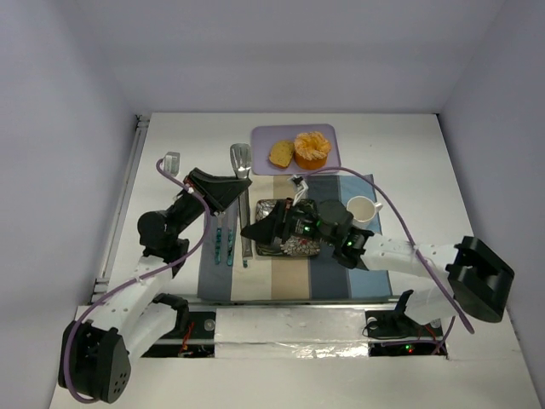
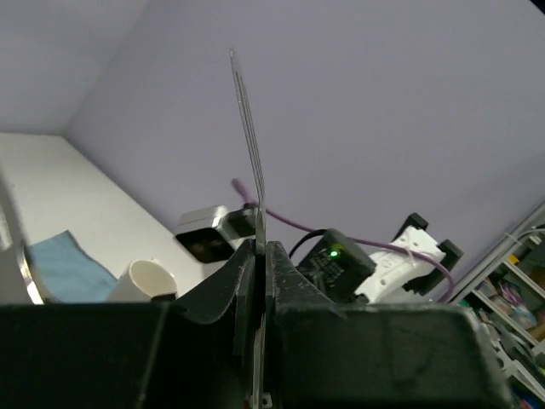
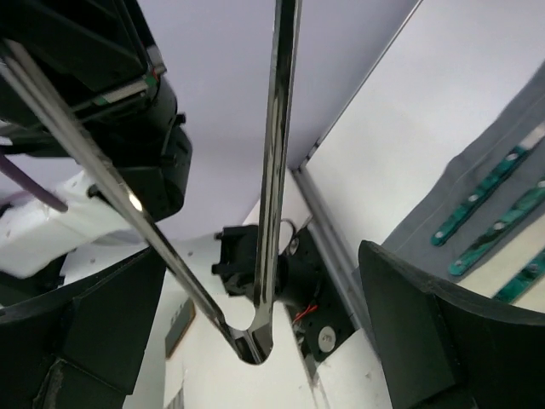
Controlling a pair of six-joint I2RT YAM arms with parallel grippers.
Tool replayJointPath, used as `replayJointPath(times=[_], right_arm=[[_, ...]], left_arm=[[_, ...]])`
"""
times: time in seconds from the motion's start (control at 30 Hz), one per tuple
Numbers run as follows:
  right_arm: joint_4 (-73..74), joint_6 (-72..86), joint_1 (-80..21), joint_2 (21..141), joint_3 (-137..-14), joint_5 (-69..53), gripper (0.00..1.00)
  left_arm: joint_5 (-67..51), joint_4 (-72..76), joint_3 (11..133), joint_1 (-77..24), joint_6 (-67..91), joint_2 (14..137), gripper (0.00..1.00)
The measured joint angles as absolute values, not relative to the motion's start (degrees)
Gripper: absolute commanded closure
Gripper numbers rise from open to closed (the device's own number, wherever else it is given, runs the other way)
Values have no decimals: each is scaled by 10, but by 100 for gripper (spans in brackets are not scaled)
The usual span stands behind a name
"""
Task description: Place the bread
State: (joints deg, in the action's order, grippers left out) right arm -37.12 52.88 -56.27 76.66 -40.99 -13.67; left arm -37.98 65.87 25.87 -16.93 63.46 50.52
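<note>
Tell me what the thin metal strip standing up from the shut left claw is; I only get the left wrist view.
Observer: Metal tongs, edge-on to you. The right wrist view shows two arms joined at a bend.
Operator: Where's the slice to be placed?
Observer: The bread lies on a purple plate at the table's far side, beside a muffin-like bun.
Operator: And the other arm?
Observer: The right claw is open, with the tongs standing between its jaws.
</note>
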Motion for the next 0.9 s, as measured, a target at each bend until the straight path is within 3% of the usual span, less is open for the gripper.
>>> replayJointPath(times=[0.13, 0.63, 0.87, 0.9], right_arm=[[-391, 537, -576, 814, -434, -160, 1], [-513, 583, -593, 874, -428, -173, 37], [-550, 598, -593, 874, -408, -172, 44], [-554, 600, -593, 874, -406, -171, 45]], left_arm=[[-382, 700, 247, -175, 663, 513, 100], [-375, 717, 212, -195, 702, 531, 100], [-380, 718, 212, -196, 714, 546, 100], [-382, 717, 212, -196, 713, 546, 94]])
